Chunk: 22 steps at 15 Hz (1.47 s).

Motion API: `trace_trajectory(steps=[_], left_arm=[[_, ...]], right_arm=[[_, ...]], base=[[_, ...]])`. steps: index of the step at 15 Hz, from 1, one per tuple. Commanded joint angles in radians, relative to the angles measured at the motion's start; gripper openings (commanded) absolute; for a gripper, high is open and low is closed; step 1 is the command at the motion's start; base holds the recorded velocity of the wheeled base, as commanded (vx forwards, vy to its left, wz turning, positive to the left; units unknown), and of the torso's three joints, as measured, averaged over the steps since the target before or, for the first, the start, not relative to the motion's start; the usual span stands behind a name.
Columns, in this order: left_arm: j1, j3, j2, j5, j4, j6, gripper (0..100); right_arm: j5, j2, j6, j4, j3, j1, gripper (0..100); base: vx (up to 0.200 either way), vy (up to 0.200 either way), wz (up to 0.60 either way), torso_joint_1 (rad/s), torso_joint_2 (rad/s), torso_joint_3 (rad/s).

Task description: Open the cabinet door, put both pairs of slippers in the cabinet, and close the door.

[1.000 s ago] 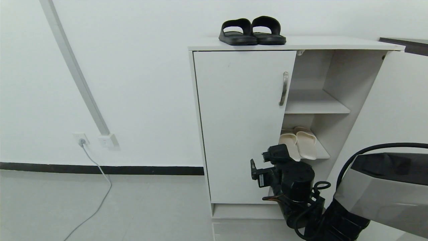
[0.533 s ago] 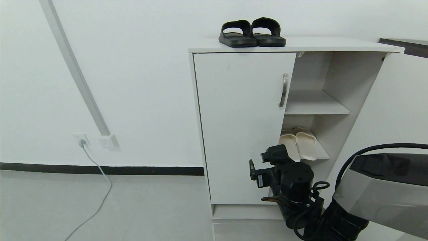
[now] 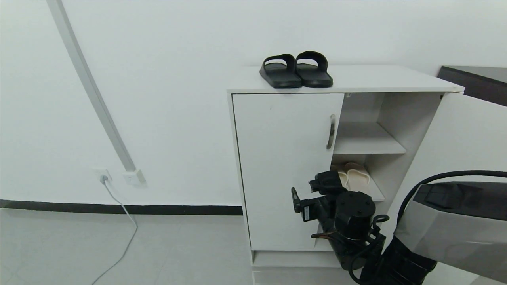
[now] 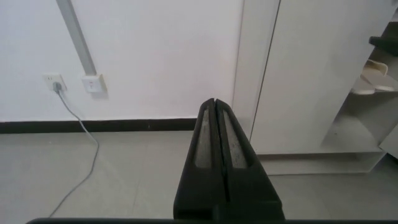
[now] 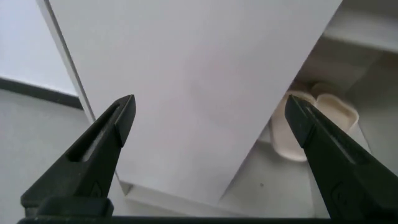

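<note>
Two black slippers [image 3: 296, 71]: side by side on top of the cabinet [image 3: 388, 77], near its left end, with the straps toward the wall
Two cream slippers [image 3: 355, 177]: inside the cabinet, side by side on the lower shelf [image 3: 378, 194] (the right arm hides part of them in the head view)
Left door [image 3: 283, 170]: shut, with a metal handle [image 3: 331, 132] standing upright near its right edge
Right door [image 3: 455, 134]: swung wide open, so the two shelves inside can be seen
Right claw [image 5: 209, 106]: its fingers are spread wide and it holds nothing; it sits low down, in front of the shut door's lower part, close to the edge by the open side, and the cream slippers lie just past that edge
Left claw [image 4: 214, 107]: its fingers are pressed tight together with nothing between them; it is low down, apart from the cabinet, and points at the floor and wall by the cabinet's left side
Wall socket [image 3: 103, 176]: on the white wall, left of the cabinet, with a grey cable [image 3: 126, 221] hanging from it down to the floor
</note>
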Motion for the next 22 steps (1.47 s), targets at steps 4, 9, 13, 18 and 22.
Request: trace_trajectory(steps=[4,9,13,18,22], left_arm=[[0.000,0.000,0.001,-0.001,0.000,0.001,0],[0.000,0.000,0.001,-0.001,0.000,0.001,0],[0.000,0.000,0.001,-0.001,0.000,0.000,0],[0.000,0.000,0.001,-0.001,0.000,0.001,0],[0.000,0.000,0.001,-0.001,0.000,0.001,0]], right_arm=[[0.007,-0.016,0.000,-0.001,0.012,0.000,100],[0.007,-0.021,0.000,-0.006,0.021,0.000,100],[0.007,-0.022,0.000,-0.004,0.026,0.000,100],[0.007,-0.022,0.000,-0.004,0.026,0.001,100],[0.007,-0.022,0.000,-0.002,0.027,0.000,100]], base=[[0.000,0.000,0.00,0.129,-0.46,-0.334],[0.000,0.000,0.00,0.165,-0.48,-0.318],[0.000,0.000,0.00,0.194,-0.50,-0.310],[0.000,0.000,0.00,0.218,-0.53,-0.316],[0.000,0.000,0.00,0.249,-0.57,-0.323]])
